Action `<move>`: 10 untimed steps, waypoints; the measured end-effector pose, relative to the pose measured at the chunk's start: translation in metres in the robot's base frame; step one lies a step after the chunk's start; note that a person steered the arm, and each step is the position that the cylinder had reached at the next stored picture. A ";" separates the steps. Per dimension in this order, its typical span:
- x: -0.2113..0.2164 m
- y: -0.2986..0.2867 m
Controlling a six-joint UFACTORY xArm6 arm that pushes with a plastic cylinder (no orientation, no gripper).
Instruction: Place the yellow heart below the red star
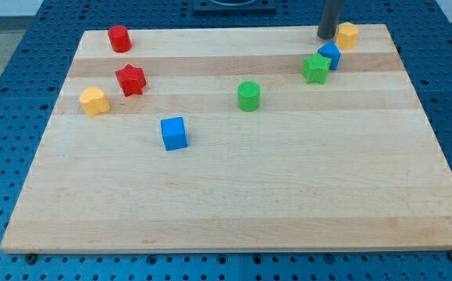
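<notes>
The red star (130, 80) serves as the landmark throughout. Just left of it and a little toward the view's bottom sits the yellow heart (94, 101), close to the star but not touching. Its lobes seem to face the view's top and left, though it is squat enough that I can make out no clear long axis. Toward the view's top from the star stands a red cylinder (119, 38); right of the star and lower lies a blue cube (174, 133). Farther right, about level with the star, is a green cylinder (248, 96), then a green block (315, 69) touching a blue block (330, 55) (shapes unclear at this size). Far right and higher than the star, my tip (326, 36) rests on the wooden board (233, 195) just beside a second yellow block (347, 34).

There are no fingers to open or close; the rod holds nothing.

The risks, as I judge them: taking the nearby yellow block for the heart, or brushing the star while circling the heart, which would shift the reference. A push off the heart's centre would likely spin it aside.
</notes>
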State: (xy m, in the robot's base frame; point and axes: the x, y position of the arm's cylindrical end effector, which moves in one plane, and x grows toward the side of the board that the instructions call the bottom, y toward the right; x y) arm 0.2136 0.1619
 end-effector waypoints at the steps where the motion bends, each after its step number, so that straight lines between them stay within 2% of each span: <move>1: 0.005 -0.090; 2: 0.030 -0.188; 3: 0.050 -0.212; 5: 0.168 -0.300; 7: 0.240 -0.431; 8: 0.235 -0.466; 9: 0.177 -0.435; 10: 0.166 -0.425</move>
State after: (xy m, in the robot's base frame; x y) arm 0.3792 -0.2636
